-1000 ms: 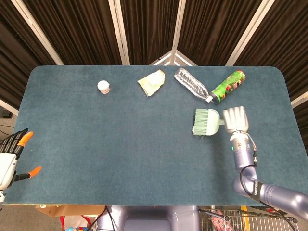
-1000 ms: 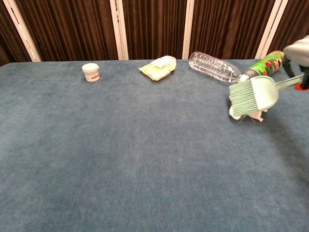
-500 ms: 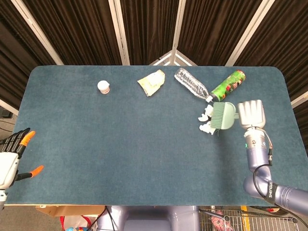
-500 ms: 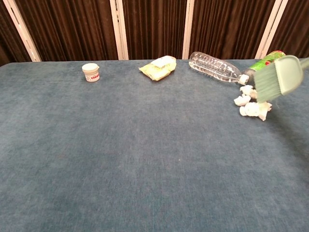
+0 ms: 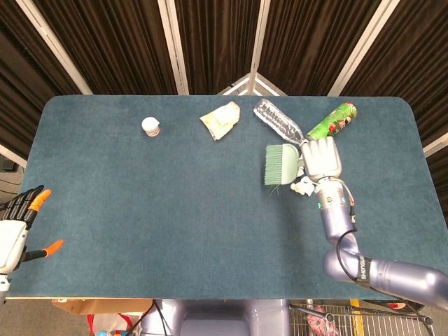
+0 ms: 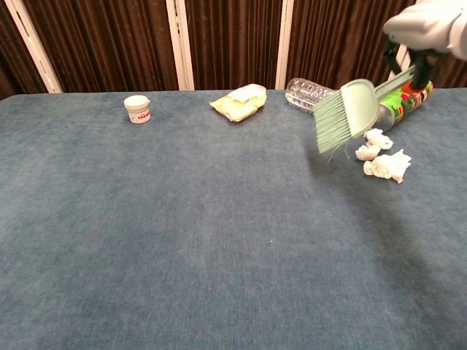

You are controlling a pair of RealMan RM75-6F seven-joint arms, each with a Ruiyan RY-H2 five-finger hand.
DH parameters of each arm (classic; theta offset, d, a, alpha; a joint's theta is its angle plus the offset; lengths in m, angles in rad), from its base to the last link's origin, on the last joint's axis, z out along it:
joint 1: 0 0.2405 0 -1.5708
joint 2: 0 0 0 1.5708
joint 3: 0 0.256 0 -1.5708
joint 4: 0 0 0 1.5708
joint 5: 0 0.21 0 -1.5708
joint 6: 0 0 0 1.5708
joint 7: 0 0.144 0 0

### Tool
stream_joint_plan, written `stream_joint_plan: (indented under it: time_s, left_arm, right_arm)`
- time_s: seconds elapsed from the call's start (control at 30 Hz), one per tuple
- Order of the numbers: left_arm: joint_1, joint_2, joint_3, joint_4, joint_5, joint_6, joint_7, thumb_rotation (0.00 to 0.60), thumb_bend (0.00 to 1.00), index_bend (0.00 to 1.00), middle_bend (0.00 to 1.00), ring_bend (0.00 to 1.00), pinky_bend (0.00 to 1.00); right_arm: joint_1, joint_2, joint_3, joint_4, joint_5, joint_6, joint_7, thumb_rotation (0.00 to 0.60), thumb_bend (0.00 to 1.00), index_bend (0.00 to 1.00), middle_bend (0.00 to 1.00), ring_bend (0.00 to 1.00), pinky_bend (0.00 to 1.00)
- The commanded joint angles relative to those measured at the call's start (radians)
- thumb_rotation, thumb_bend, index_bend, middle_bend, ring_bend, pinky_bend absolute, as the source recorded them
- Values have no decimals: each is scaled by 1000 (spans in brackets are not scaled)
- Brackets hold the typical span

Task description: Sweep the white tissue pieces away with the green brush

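While the right hand (image 5: 321,157) grips the handle of the green brush (image 5: 280,164), the brush head hangs raised above the worktop (image 5: 140,210), bristles angled down and to the left in the chest view. The white tissue pieces (image 6: 383,155) lie on the worktop just right of the brush head, w/ no contact between bristles and tissue in the chest view. In the head view the hand covers most of the tissue; only one piece shows below it. Beyond the brush, toward the far edge: a clear plastic bottle (image 5: 277,122) on its side, and a green printed can (image 5: 332,121) on its side just right of the bottle. Well left of the brush: a yellow packet (image 5: 220,120), then a small white jar (image 5: 150,127). Left hand (image 5: 17,224) sits off the worktop's near-left corner, far from the brush, fingers spread, holding nothing.
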Motion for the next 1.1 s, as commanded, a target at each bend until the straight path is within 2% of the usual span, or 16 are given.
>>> stream_joint_plan:
  time_s: [0.03, 0.27, 0.47, 0.9, 1.1]
  left_arm:
    - [0, 3, -1, 1, -4, -2, -6, 600, 0, 0, 0, 0, 17]
    - [1, 7, 1, 2, -6, -3, -14, 600, 0, 0, 0, 0, 17]
    - [2, 7, 1, 1, -7, -3, -12, 600, 0, 0, 0, 0, 17]
    - [1, 5, 6, -7, 8, 3, -5, 600, 0, 0, 0, 0, 17]
    - [0, 3, 7, -10, 13, 4, 3, 600, 0, 0, 0, 0, 17]
  right_arm:
    - [23, -55, -19, 52, 43, -22, -15, 600, 657, 833, 993, 976, 787]
    - [26, -124, -72, 160, 89, -54, -31, 600, 657, 837, 993, 976, 788]
    - [14, -127, -109, 206, 110, -60, -46, 600, 657, 853, 993, 976, 788]
    - [-30, -24, -145, 193, 114, -7, -48, 600, 659, 856, 993, 976, 787]
    - [-59, 48, -185, 169, 88, 22, -66, 600, 658, 855, 993, 976, 787]
